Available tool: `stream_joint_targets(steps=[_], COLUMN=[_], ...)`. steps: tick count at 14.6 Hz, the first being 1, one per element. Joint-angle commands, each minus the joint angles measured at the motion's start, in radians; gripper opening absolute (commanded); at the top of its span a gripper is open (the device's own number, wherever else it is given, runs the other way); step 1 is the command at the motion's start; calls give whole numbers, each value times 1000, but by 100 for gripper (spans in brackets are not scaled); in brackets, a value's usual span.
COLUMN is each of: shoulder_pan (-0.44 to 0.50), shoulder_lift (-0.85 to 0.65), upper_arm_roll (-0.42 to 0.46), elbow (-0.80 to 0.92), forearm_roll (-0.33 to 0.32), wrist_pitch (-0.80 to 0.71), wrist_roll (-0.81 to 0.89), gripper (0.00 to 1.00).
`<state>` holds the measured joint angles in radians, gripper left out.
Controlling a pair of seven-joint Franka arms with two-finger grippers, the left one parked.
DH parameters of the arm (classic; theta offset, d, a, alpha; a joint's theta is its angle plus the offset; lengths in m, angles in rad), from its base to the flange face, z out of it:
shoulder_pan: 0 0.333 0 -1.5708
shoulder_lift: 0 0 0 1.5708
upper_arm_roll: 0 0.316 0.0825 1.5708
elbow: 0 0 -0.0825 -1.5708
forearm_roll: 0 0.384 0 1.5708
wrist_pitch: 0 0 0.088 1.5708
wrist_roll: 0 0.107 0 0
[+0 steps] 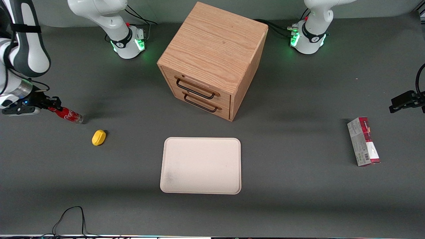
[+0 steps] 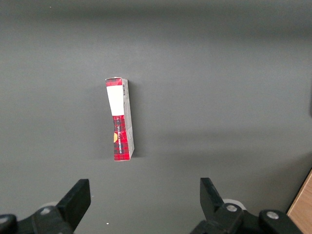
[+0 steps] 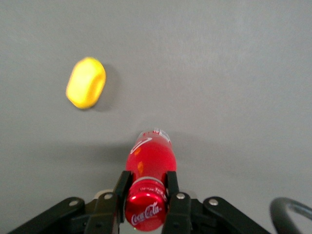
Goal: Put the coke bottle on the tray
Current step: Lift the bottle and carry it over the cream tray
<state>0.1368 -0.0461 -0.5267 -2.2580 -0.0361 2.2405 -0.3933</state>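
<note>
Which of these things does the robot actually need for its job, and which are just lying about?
Needed: coke bottle, gripped at its cap end by the claw at the working arm's end of the table; tray.

Lying about: yellow object, wooden drawer cabinet, carton.

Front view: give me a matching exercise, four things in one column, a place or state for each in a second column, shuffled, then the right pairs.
Things:
1. coke bottle
2. tray
3. yellow object
4. carton

Places or states:
A. lying toward the parked arm's end of the table
B. bare, in front of the wooden drawer cabinet
C. gripped near its cap by the hand, tilted
D. on the table between bottle and tray

Pairs: 1-C, 2-B, 3-D, 4-A
</note>
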Motion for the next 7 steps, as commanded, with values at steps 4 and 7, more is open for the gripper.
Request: stream_joint_targets(steps=[4, 7], shoulder_pan=[-9, -25], shoulder_lift=[87, 152], upper_arm_roll=[172, 250], elbow=[421, 663], forearm_roll=[43, 99], wrist_pitch=[-356, -546], wrist_roll=[226, 319], gripper=[0, 0])
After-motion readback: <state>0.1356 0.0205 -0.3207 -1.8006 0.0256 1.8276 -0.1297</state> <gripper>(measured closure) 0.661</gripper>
